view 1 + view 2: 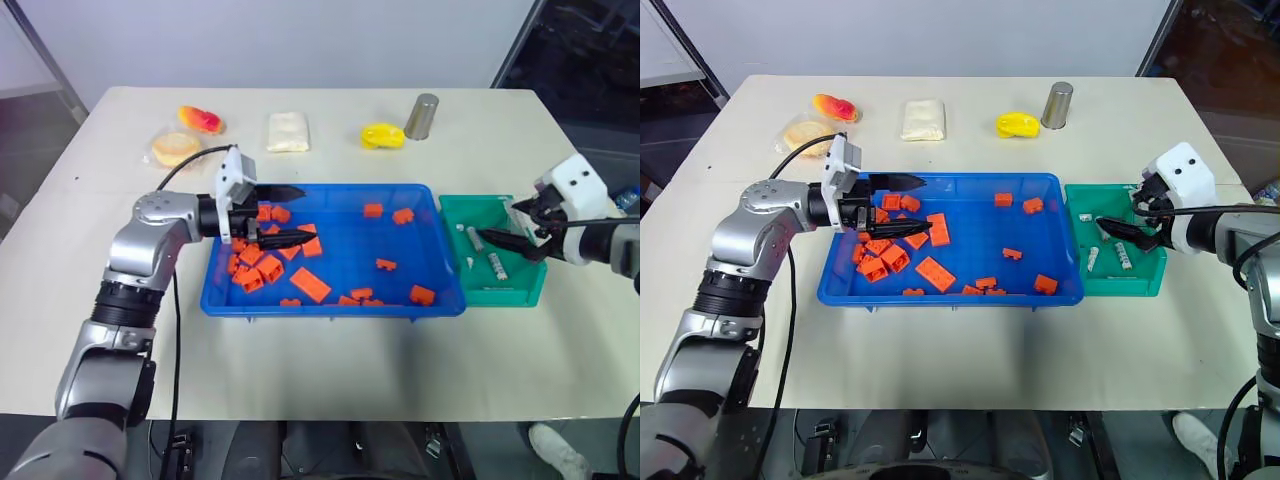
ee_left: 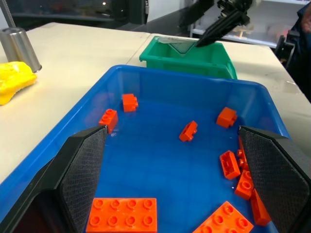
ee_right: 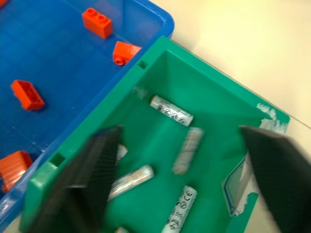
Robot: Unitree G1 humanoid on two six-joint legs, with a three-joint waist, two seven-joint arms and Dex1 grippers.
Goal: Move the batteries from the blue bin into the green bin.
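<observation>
The blue bin (image 1: 345, 252) sits mid-table and holds several orange bricks (image 1: 310, 285). My left gripper (image 1: 308, 213) hovers open over the bin's left part, just above a heap of bricks, with nothing between its fingers (image 2: 82, 170). The green bin (image 1: 505, 297) stands against the blue bin's right side. Several silver batteries (image 3: 171, 110) lie on its floor, also seen from above as batteries (image 1: 497, 264). My right gripper (image 1: 497, 222) hangs open over the green bin and holds nothing.
Along the table's far side stand a grey metal can (image 1: 421, 116), a yellow object (image 1: 382, 135), a white folded packet (image 1: 288, 131), an orange-red toy (image 1: 200, 120) and a round wrapped item (image 1: 175, 148). The table's right edge is close behind the green bin.
</observation>
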